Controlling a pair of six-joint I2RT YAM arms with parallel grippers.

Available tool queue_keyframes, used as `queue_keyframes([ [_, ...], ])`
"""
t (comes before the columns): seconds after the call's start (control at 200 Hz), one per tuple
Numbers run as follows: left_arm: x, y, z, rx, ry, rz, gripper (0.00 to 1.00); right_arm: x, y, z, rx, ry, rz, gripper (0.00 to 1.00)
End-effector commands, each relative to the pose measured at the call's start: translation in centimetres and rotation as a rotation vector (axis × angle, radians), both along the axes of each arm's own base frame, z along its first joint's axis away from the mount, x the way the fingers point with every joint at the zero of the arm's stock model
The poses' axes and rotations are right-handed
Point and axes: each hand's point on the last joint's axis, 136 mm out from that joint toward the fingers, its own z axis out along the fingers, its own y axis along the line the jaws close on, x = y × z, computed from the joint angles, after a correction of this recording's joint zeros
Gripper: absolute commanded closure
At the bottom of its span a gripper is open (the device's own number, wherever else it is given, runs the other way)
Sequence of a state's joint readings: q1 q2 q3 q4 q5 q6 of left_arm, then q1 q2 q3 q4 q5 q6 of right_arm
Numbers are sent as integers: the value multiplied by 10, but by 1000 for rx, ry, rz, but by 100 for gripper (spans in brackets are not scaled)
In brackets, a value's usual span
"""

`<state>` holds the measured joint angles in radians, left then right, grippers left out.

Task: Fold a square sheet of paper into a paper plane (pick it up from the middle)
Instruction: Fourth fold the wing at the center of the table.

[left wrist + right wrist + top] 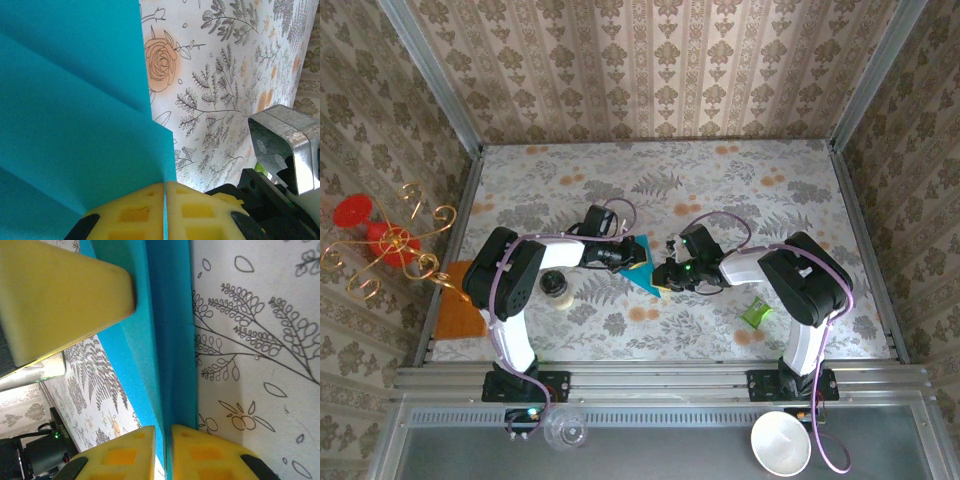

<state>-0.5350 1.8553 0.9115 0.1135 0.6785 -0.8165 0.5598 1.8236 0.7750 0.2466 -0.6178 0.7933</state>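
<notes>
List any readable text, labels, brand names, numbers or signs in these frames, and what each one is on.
None: no view has a word, number or sign that can be read.
teal paper: plain, no print.
table cover: flower and leaf pattern, no lettering.
green wrapper: too small to tell whether it carries print.

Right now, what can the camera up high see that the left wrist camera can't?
Top view: the whole left arm and right arm, the green wrapper, the orange mat and a white bowl. Left wrist view: close up, the left gripper with its yellow pads pinching the edge of the teal paper, and the paper's fold creases. Both: that paper and the flowery table cover.
</notes>
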Motion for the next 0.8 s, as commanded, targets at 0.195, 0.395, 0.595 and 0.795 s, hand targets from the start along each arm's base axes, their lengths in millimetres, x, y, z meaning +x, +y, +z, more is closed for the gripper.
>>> queue_keyframes([
  [0.195, 3, -3, 2, -19, -16, -31, 88, -14, -17, 10, -20, 38, -18, 77],
  [0.395, 3, -4, 3, -24, -14, -35, 88, -17, -17, 5, -21, 57, -9, 77],
  [0.595, 2, -4, 3, -24, -13, -35, 88, -19, -15, 0, -18, 72, 7, 79],
  [0.795, 2, -4, 2, -21, -9, -33, 88, -24, -17, -10, -39, 94, 15, 81],
])
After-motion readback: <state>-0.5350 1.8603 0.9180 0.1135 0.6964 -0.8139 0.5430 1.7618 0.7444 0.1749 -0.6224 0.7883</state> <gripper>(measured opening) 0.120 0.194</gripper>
